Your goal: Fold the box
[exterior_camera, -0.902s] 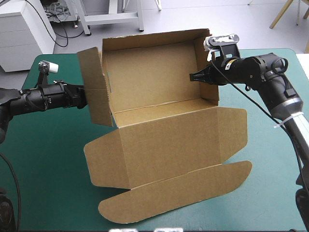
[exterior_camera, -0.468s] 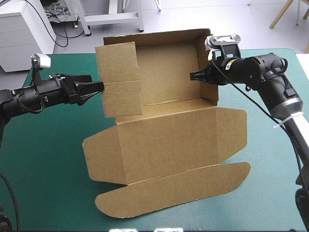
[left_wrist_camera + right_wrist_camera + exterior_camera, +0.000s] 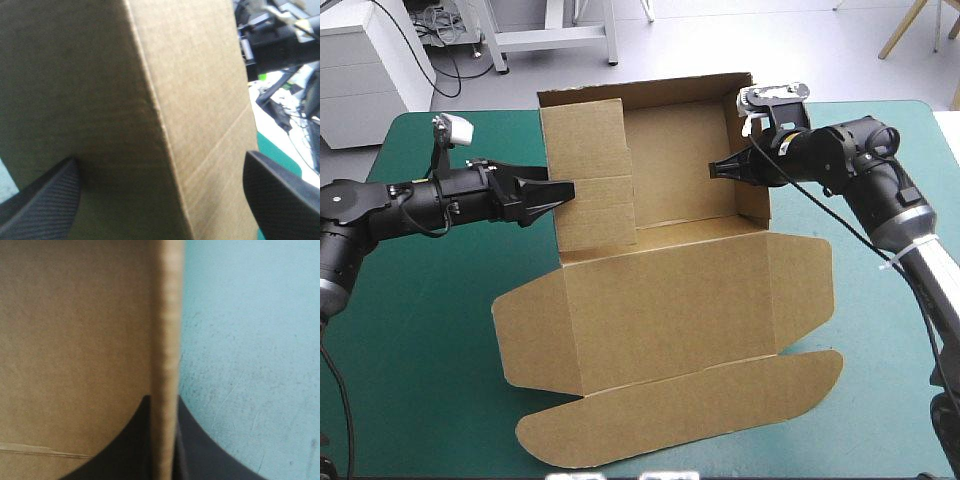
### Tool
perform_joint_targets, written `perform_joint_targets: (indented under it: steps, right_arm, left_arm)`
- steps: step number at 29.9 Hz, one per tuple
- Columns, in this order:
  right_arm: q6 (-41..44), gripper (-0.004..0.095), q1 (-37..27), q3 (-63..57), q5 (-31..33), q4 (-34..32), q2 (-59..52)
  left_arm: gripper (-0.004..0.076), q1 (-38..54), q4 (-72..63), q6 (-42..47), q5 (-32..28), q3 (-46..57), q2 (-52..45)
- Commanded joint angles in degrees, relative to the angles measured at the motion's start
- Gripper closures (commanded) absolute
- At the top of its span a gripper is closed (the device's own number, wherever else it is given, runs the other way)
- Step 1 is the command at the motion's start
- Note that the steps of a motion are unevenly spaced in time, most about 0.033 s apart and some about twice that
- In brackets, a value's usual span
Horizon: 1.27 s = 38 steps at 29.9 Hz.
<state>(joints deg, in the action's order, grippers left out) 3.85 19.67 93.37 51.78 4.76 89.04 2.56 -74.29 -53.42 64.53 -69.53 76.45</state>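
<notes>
Basically, the box (image 3: 670,300), parked on the bench (image 3: 410,340), is pinched at its right wall by the right end effector (image 3: 716,168) and nudged by the spread-open left end effector (image 3: 563,189); light, stiff board, probably best gripped at edges.

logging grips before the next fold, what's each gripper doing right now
Left gripper: open, jaws apart at the raised left flap of the brown cardboard box.
Right gripper: shut on the box's right wall.
</notes>
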Motion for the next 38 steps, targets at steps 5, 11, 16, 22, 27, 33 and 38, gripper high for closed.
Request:
perform_joint_targets:
  steps: [5, 11, 16, 22, 27, 33, 38]
  right_arm:
    - [5.42, 0.0925, 4.72, 1.48, -4.22, -3.1, -2.35]
    - [10.91, 0.0925, 8.92, 1.48, -4.22, -10.59, -2.35]
    - [14.28, 0.0925, 11.84, 1.48, -3.73, -14.74, -2.35]
    - [15.33, 0.0925, 12.82, 1.48, -3.6, -15.18, -2.35]
    - [15.33, 0.0925, 12.82, 1.48, -3.1, -15.01, -2.45]
    - [15.33, 0.0925, 12.82, 1.48, -2.88, -14.96, -2.45]
    - [15.46, 0.0925, 12.82, 1.48, -1.71, -14.6, -2.45]
  left_arm:
    - [0.0108, -10.9, 21.05, 24.8, -13.2, -4.56, -1.81]
    - [0.0126, -21.24, 45.16, 48.55, -22.87, -5.49, -1.9]
    - [0.0148, -27.34, 63.19, 67.09, -27.98, -5.49, -1.9]
    - [0.0148, -29.21, 70.03, 79.28, -28.0, -5.14, -1.13]
    - [0.0171, -29.21, 70.03, 82.42, -26.81, -4.88, 0.29]
    - [0.0514, -29.21, 70.93, 82.9, -26.36, -4.88, 0.56]
    - [0.0734, -29.21, 71.14, 82.9, -26.55, -4.88, 0.56]
